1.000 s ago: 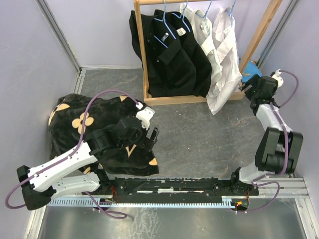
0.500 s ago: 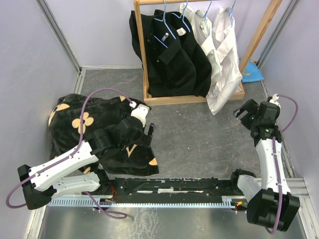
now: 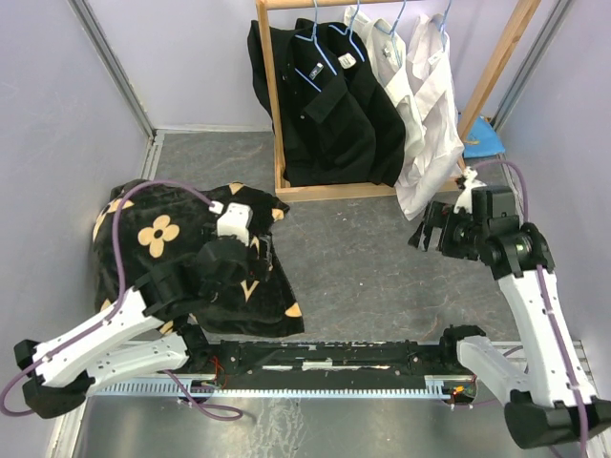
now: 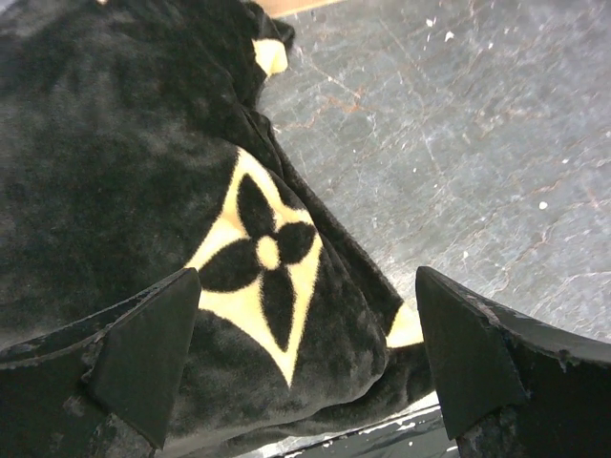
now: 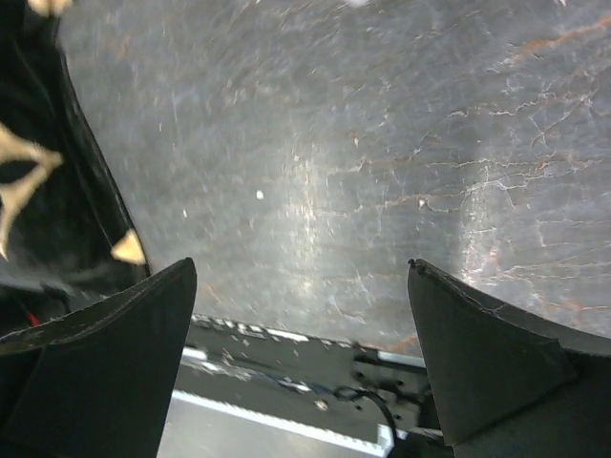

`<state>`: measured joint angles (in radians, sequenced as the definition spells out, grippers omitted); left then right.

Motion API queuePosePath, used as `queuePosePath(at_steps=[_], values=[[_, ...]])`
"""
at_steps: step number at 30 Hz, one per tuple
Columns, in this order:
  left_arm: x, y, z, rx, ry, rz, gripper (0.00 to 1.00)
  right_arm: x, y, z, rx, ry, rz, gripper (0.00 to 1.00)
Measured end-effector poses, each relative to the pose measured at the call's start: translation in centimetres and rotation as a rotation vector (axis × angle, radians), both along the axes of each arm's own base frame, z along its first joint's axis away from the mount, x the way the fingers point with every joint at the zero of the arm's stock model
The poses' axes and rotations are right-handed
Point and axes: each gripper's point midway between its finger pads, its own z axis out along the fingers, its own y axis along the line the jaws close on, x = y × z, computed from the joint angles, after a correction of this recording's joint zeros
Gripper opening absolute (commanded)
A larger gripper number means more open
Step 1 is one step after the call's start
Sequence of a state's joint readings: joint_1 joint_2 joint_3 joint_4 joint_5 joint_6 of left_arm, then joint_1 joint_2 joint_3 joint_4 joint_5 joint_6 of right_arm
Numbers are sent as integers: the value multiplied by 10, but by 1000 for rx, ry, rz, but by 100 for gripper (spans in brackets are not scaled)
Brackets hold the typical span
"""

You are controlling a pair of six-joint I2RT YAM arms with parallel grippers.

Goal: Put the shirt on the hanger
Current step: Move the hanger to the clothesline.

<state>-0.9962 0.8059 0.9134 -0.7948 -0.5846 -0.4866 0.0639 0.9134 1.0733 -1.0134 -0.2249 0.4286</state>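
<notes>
The grey table [image 3: 368, 262] is being viewed from above, and the clock directions here are read in that top view. At its 12 o'clock edge a wooden clothes rack [image 3: 269, 105] is standing upright, and garments are being carried on its top bar. Toward 9 o'clock the table is being covered by a crumpled black cloth with tan flower motifs [image 3: 160, 234]. On the rack, two black shirts [image 3: 325, 105] are being hung at the left end, with a second white shirt [image 3: 387, 57] just beside them.

The shirt [image 3: 431, 110], white and collared, is being held up at the rack's right end, its lower hem hanging down to the rack's base rail. It is being borne by the hanger [image 3: 444, 24], whose light-blue hook is being seen over the top bar.

The right gripper [image 3: 426, 229] is being held over bare table, with the shirt lying at its 12 o'clock; the hem is near the fingers, and no contact is being shown. Its jaws are being kept spread wide, with grey table seen between them in the right wrist view.

The left gripper [image 3: 264, 250] is being held over the right part of the black cloth, well apart from the shirt, which lies at its 2 o'clock. Its jaws are likewise being kept wide apart, and nothing is being gripped; a tan flower is being framed between the fingers in the left wrist view.
</notes>
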Motion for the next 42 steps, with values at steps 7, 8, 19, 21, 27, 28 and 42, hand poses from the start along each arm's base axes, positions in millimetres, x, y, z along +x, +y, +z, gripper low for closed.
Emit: queuePosePath(at_steps=[7,8,19,21,27,28,42], values=[[-5,21,22,-81,-93,28,99,-65,27,41,-113,-213,335,99],[-6,23,24,-87,-101,29,99,-70,25,46,-113,-247,344,99],[-12,39,28,-158,-198,22,99,-53,-37,100,-291,-505,19,96],[-11,38,27,-158,-197,21,99,-35,-40,117,-320,-512,-27,92],[-12,33,26,-156,-195,-7,99,40,-31,185,-386,-552,-117,87],[-12,32,26,-154,-194,-9,99,53,-28,197,-393,-565,-125,87],[-13,24,21,-157,-181,-44,99,194,-32,217,-482,-482,-141,77]])
